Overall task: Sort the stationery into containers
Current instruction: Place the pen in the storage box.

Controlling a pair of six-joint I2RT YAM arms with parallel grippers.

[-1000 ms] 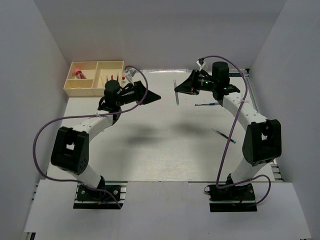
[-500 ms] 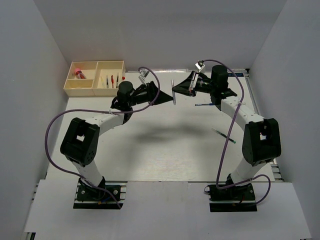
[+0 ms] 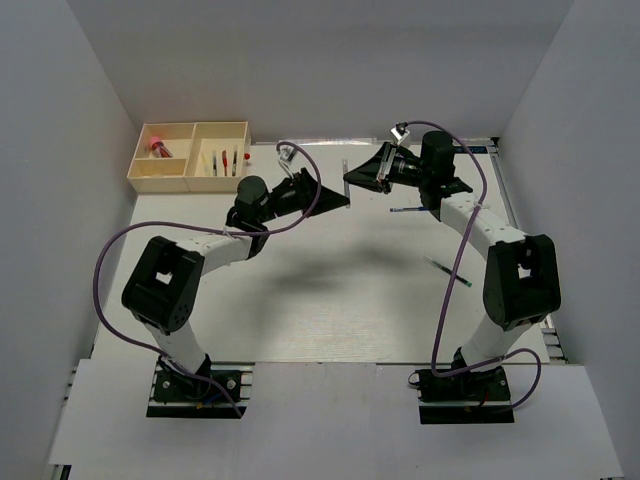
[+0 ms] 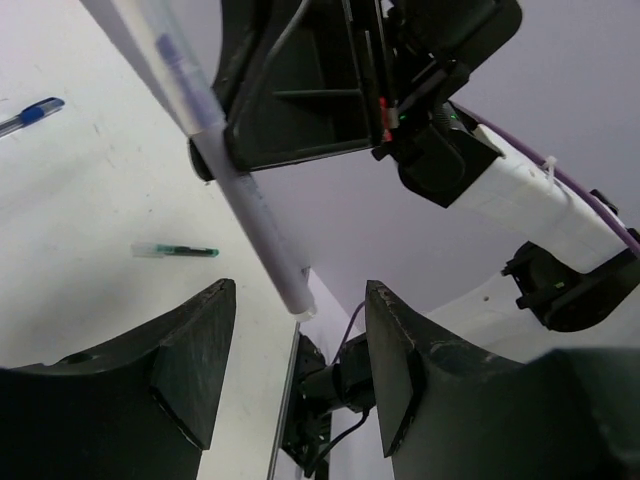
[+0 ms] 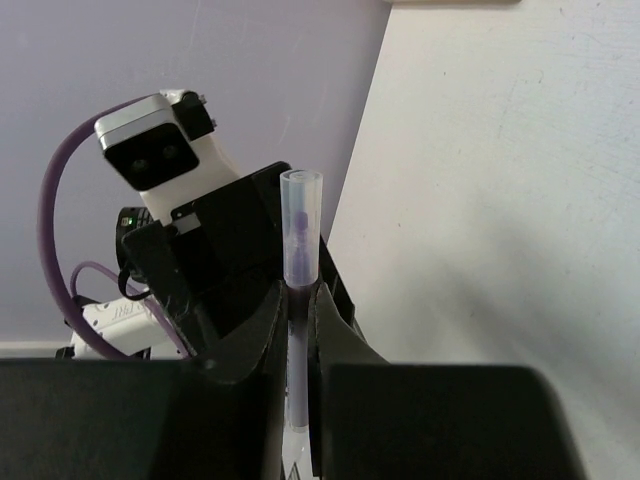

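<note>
My right gripper [image 3: 350, 178] [image 5: 297, 300] is shut on a clear pen [image 5: 300, 215] [image 4: 235, 185] with purple ink, held level above the table's back middle. My left gripper [image 3: 345, 203] [image 4: 295, 370] is open right beside it, its fingers [image 4: 190, 370] either side of the pen's front end, not touching it. The cream tray [image 3: 158, 184] sits at the back left. It holds a pink cylinder [image 3: 157, 147] in a small compartment and several pens [image 3: 222, 160] in the large one. A blue pen [image 3: 413, 209] [image 4: 30, 113] and a green pen [image 3: 447, 270] [image 4: 175, 250] lie on the table at the right.
White walls close in the table on the left, back and right. Purple cables [image 3: 110, 245] loop over both arms. The two grippers nearly meet tip to tip at the back middle.
My left gripper has swung right from near the tray to the pen in my right gripper. The right gripper has shifted slightly left, still holding the pen.
</note>
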